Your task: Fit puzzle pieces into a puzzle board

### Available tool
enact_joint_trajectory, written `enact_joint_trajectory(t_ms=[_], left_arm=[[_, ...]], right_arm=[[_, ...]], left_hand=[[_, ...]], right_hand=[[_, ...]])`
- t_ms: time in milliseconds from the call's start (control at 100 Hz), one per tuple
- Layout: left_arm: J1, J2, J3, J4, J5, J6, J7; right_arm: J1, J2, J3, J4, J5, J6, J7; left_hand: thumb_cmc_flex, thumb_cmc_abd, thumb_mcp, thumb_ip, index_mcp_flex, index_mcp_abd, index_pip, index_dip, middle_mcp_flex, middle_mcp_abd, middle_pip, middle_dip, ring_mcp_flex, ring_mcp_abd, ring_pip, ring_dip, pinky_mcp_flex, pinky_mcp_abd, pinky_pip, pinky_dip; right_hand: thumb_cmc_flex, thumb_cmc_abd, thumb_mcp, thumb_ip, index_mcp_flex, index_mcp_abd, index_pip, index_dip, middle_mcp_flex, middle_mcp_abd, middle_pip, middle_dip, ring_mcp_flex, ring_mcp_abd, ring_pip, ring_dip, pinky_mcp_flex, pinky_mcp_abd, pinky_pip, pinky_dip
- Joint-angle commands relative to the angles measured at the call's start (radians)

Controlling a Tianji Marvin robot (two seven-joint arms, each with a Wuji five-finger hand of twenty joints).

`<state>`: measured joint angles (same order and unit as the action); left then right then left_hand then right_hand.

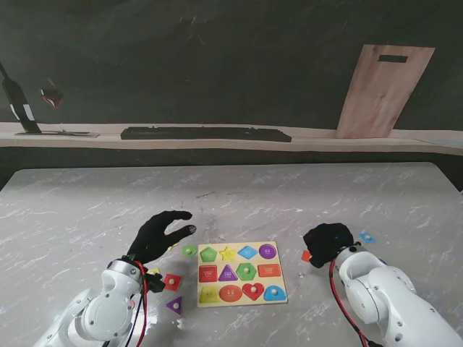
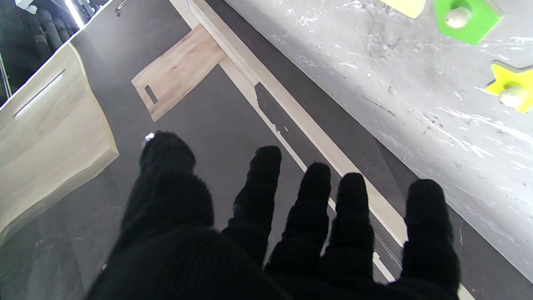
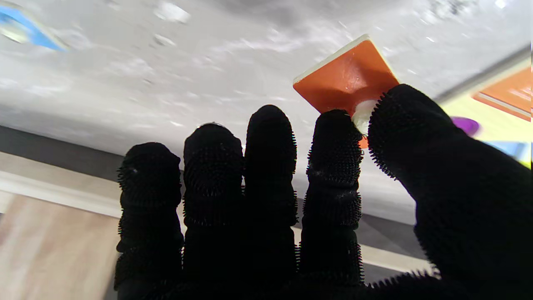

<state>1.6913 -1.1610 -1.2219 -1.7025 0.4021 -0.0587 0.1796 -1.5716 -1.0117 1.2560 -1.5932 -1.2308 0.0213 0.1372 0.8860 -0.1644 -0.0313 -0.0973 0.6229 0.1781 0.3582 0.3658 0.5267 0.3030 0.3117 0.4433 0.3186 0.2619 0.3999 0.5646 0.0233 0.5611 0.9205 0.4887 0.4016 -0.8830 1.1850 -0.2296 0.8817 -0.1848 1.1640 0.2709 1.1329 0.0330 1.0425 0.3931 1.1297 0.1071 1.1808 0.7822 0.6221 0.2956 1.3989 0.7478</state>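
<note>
The pale yellow puzzle board (image 1: 239, 262) lies between my arms, its slots filled with coloured shapes. My right hand (image 1: 329, 242) hovers just right of the board. In the right wrist view its thumb and index finger pinch the white knob of an orange piece (image 3: 347, 77), which also shows at the hand's edge (image 1: 307, 255). My left hand (image 1: 160, 235) is open left of the board, fingers spread and holding nothing (image 2: 291, 233). Loose pieces lie near it: green (image 1: 189, 251), red (image 1: 172, 281), a purple triangle (image 1: 175, 304).
A small blue piece (image 1: 367, 236) lies on the marble right of my right hand. A green piece (image 2: 464, 18) and a yellow star (image 2: 510, 85) show in the left wrist view. A wooden cutting board (image 1: 383, 90) leans against the back wall above a ledge.
</note>
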Motion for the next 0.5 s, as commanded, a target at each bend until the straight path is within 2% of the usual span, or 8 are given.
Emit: enact_joint_trajectory(t_ms=[0, 180, 320, 490], left_arm=[[0.006, -0.001, -0.003, -0.007, -0.003, -0.001, 0.001], [0.008, -0.001, -0.006, -0.008, -0.002, -0.003, 0.003], [0.008, -0.001, -0.005, -0.008, -0.002, -0.003, 0.003], [0.012, -0.002, -0.010, -0.011, -0.001, -0.005, 0.006]], right_arm=[[0.008, -0.012, -0.028, -0.004, 0.006, -0.022, -0.011], [0.066, -0.011, -0.127, 0.035, 0.022, -0.060, -0.057], [0.121, -0.005, -0.202, 0.075, -0.004, -0.096, -0.103], [0.164, -0.001, -0.263, 0.094, -0.014, -0.114, -0.102]], left_hand=[[0.011, 0.035, -0.010, 0.022, 0.010, -0.008, -0.010, -0.004, -0.005, -0.005, -0.009, -0.014, 0.002, 0.009, -0.007, 0.002, -0.006, -0.171, -0.005, -0.009], [0.011, 0.035, -0.011, 0.022, 0.010, -0.008, -0.010, -0.004, -0.005, -0.005, -0.010, -0.014, 0.002, 0.009, -0.007, 0.002, -0.006, -0.171, -0.006, -0.009], [0.011, 0.035, -0.011, 0.022, 0.010, -0.008, -0.011, -0.005, -0.004, -0.002, -0.010, -0.014, 0.003, 0.010, -0.006, 0.002, -0.006, -0.171, -0.006, -0.009], [0.011, 0.035, -0.011, 0.022, 0.011, -0.008, -0.011, -0.005, -0.004, -0.006, -0.010, -0.014, 0.004, 0.009, -0.006, 0.002, -0.006, -0.171, -0.006, -0.009]], right_hand=[[0.032, -0.003, 0.100, 0.045, 0.056, -0.113, 0.032, -0.006, 0.039, -0.009, 0.024, -0.008, 0.030, -0.015, 0.025, 0.004, 0.012, 0.016, 0.048, 0.005], [0.029, 0.002, 0.101, 0.044, 0.052, -0.119, 0.034, -0.006, 0.036, -0.012, 0.025, -0.008, 0.029, -0.020, 0.024, 0.005, 0.013, 0.014, 0.048, 0.004], [0.021, 0.007, 0.101, 0.044, 0.043, -0.136, 0.037, -0.002, 0.032, -0.022, 0.028, -0.007, 0.028, -0.033, 0.021, 0.007, 0.018, -0.002, 0.042, 0.000], [0.017, 0.012, 0.100, 0.045, 0.040, -0.143, 0.041, 0.000, 0.029, -0.027, 0.028, -0.007, 0.027, -0.037, 0.020, 0.007, 0.019, -0.004, 0.041, -0.001]])
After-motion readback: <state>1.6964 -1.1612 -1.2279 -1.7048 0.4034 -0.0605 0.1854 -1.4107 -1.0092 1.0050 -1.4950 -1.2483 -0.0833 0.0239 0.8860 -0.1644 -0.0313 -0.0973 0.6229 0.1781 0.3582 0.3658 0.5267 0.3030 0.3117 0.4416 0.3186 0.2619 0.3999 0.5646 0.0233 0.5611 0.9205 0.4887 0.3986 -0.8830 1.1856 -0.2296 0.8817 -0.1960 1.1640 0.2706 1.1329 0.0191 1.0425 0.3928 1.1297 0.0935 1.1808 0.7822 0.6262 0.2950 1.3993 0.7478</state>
